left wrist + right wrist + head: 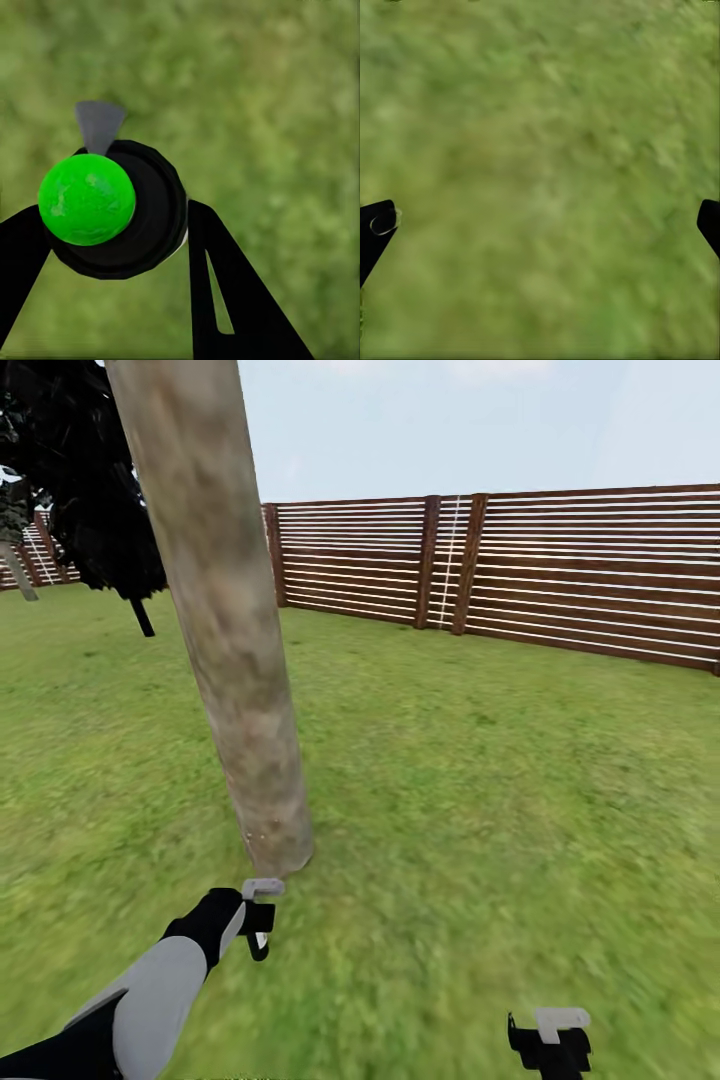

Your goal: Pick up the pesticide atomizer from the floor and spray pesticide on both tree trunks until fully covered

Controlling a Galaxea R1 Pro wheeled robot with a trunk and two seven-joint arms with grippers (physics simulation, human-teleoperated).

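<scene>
**Aim the nozzle at the trunk before you spray**

While you look through the head view, note that the tree trunk [235,650] rises at a slight lean out of the lawn [480,760] straight in front of you, mottled grey-tan and bare, with the brown slat fence [560,565] well behind it. Your left gripper [259,916] hangs low, just short of the trunk's foot. Something small and dark sits in it, too small to make out from here. A few white specks show low on the bark, so I judge the coating has begun to build. The right gripper [550,1038] hangs low at the right, well apart from the trunk.

Through the left wrist view, the gripper's two black fingers [225,292] close on the pesticide atomizer [124,214], seen from above: a round black body with a bright green cap rather than a red one, and a grey nozzle tab sticking out from it. Only blurred grass lies beyond, so the bottle appears to point down at the lawn, not at the bark. Tilt the wrist until that grey tab faces the trunk, then raise the arm in slow passes and work round the column.

Through the right wrist view, the fingertips [376,229] stand wide apart with nothing between them but grass. Keep that arm clear of the spray path.
</scene>
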